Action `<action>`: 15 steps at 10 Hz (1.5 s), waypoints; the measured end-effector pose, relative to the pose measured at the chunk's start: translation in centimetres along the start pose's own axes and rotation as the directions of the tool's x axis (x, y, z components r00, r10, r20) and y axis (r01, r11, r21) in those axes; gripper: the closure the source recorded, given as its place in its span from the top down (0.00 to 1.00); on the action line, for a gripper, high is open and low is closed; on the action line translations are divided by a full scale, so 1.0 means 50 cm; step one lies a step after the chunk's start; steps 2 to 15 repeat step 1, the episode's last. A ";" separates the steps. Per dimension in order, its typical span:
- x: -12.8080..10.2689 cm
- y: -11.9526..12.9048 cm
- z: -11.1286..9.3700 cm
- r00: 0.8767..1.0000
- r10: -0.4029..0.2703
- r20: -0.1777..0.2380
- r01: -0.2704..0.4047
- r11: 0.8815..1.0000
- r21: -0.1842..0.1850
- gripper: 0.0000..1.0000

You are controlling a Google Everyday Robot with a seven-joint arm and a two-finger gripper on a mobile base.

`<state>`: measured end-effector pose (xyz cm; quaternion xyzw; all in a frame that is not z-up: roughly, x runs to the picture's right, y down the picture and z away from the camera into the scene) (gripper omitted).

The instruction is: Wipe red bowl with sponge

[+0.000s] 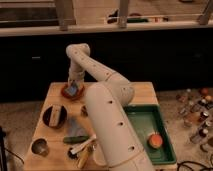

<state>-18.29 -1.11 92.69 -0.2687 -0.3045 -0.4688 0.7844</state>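
The red bowl (70, 92) sits at the far left of the wooden table (142, 92). My gripper (73, 84) hangs above it from the long white arm. The bluish-grey sponge (73, 89) lies inside the bowl, right under the gripper. The gripper's tips are hidden against the sponge.
A black bowl (54, 115) holding a pale beige block stands in front of the red bowl. A bluish cloth (76, 126), a green item (76, 139), utensils (82, 150) and a metal cup (40, 147) lie nearer. A green tray (150, 131) at the right holds an orange-red round object (156, 141). Bottles (197, 112) stand far right.
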 end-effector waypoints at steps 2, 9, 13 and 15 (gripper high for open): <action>0.000 0.000 -0.001 1.000 -0.005 -0.001 0.005 1.000 0.005 0.00; 0.000 0.000 -0.001 1.000 -0.005 -0.001 0.005 1.000 0.005 0.00; 0.000 0.000 -0.001 1.000 -0.005 -0.001 0.005 1.000 0.005 0.00; 0.000 0.000 -0.001 1.000 -0.005 -0.001 0.005 1.000 0.005 0.00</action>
